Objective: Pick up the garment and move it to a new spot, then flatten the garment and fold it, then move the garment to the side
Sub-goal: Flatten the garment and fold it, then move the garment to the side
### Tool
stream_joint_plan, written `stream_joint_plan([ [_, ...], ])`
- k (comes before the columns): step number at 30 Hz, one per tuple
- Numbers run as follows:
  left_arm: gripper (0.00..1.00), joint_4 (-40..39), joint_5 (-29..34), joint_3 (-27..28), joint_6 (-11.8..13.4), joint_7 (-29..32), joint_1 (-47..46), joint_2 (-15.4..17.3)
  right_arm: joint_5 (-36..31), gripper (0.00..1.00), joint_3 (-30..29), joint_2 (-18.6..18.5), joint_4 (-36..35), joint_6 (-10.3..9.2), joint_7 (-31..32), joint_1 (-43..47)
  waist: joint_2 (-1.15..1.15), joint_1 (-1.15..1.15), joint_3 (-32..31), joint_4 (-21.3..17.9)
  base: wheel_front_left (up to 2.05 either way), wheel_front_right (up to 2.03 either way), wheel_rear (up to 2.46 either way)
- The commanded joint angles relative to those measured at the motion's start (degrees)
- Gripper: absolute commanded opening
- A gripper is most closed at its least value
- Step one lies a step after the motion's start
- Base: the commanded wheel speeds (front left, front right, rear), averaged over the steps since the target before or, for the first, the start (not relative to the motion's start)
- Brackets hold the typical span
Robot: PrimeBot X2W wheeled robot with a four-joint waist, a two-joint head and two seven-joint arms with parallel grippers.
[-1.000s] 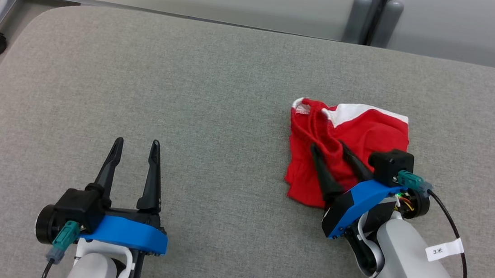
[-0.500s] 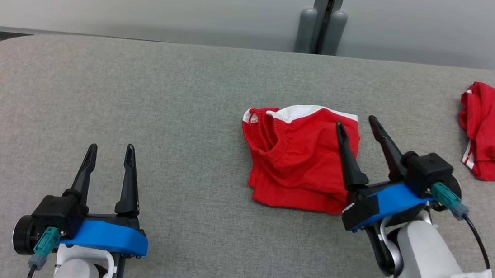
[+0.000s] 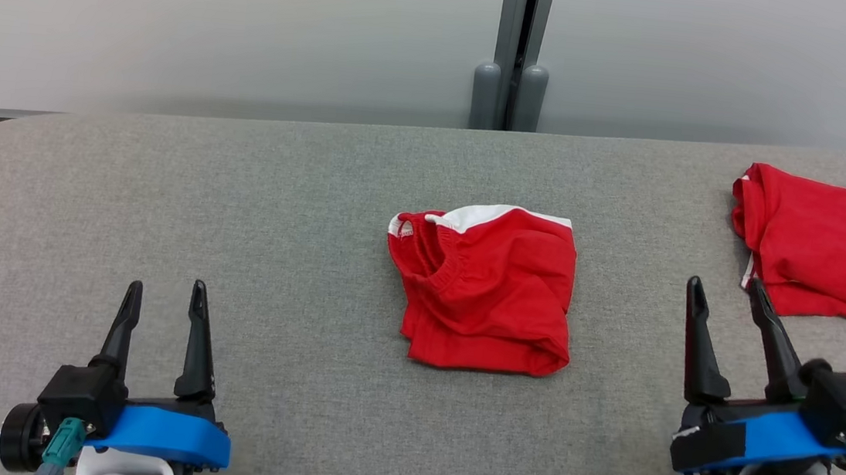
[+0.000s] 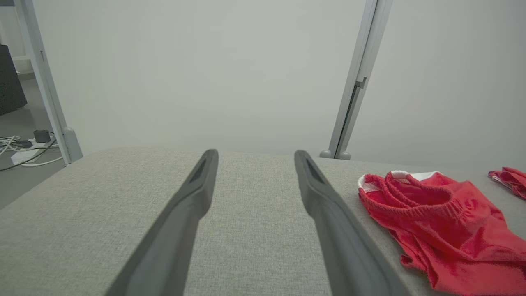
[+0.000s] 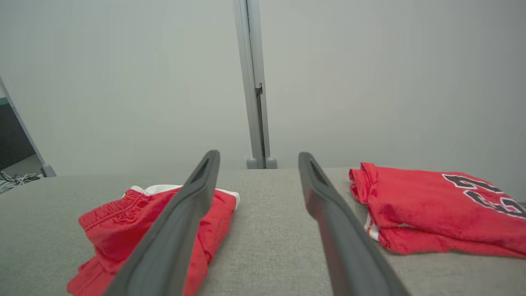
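Red shorts with a white band lie folded in a compact bundle at the middle of the grey padded table. The same bundle lies at the right in the left wrist view and at the lower left in the right wrist view. My right gripper stands open to the right of the shorts, apart from them, with nothing between its fingers. At the lower left my left gripper is open and empty, well clear of the shorts.
A folded red jersey with dark numbers lies at the table's far right edge, just beyond my right gripper. A pale wall with a grey post runs behind the table. Cables lie on the floor off the table's left end.
My right gripper has let go of the red shorts and drawn back to the right, open. The head camera has swung, so the whole picture shifted and more of the jersey shows.
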Motion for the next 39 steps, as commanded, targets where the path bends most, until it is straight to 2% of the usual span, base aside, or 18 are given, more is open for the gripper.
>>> stream_joint_plan([
  [1,1.00,0.2,0.4,0.5,-0.3,-0.2,0.6,0.1,-0.3,1.00,-1.1,0.1,-1.8,0.01,0.7,2.7,0.00,0.01,-0.3,0.1,0.00,0.00,0.00],
  [11,1.00,0.7,1.3,1.4,-0.8,-0.2,2.2,0.3,2.1,1.00,-1.6,0.1,-6.7,0.01,3.2,9.5,0.00,0.01,-1.2,0.7,0.00,0.00,0.00],
  [22,1.00,0.5,1.7,1.3,-0.5,-0.2,2.3,0.2,2.6,1.00,-1.3,0.1,-6.4,0.01,3.8,9.7,0.00,0.01,-1.4,1.0,0.00,0.00,0.00],
  [33,1.00,0.2,1.6,0.4,-0.9,-0.2,-0.9,0.1,-0.7,1.00,1.7,0.1,-2.7,0.01,4.3,-4.7,0.00,0.01,1.7,3.2,0.00,0.00,0.00],
  [39,1.00,0.1,0.7,-0.6,-0.7,-0.2,-2.6,0.0,-2.5,1.00,2.7,0.1,2.2,0.01,5.6,-12.7,0.00,0.01,4.4,5.5,0.00,0.00,0.00],
])
